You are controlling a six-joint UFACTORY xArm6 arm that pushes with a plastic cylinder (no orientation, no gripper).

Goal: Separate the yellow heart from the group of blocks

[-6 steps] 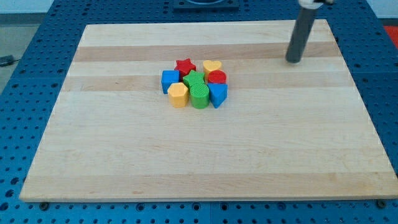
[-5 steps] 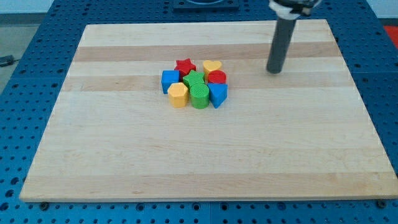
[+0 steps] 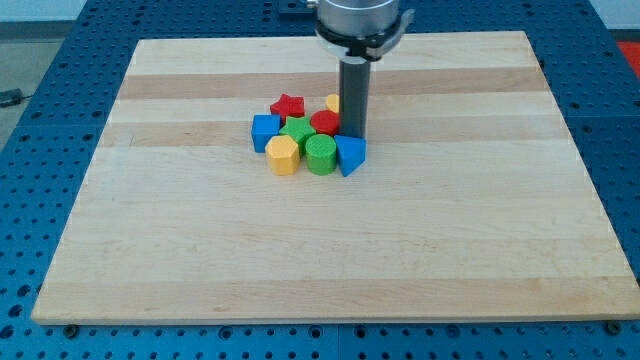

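Camera view: yellow heart (image 3: 331, 102) peeks just left of my tip (image 3: 352, 133).

My tip (image 3: 352, 133) stands at the view's right edge of the cluster on the wooden board (image 3: 480, 230), touching the red cylinder (image 3: 324, 122) and just above the blue triangle (image 3: 349, 155), with my rod hiding most of the yellow heart (image 3: 332, 102) behind it

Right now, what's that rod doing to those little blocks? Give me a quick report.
My tip down at cluster's right edge. Yellow heart mostly hidden behind rod, not separated. Red block and blue block crowd the tip.
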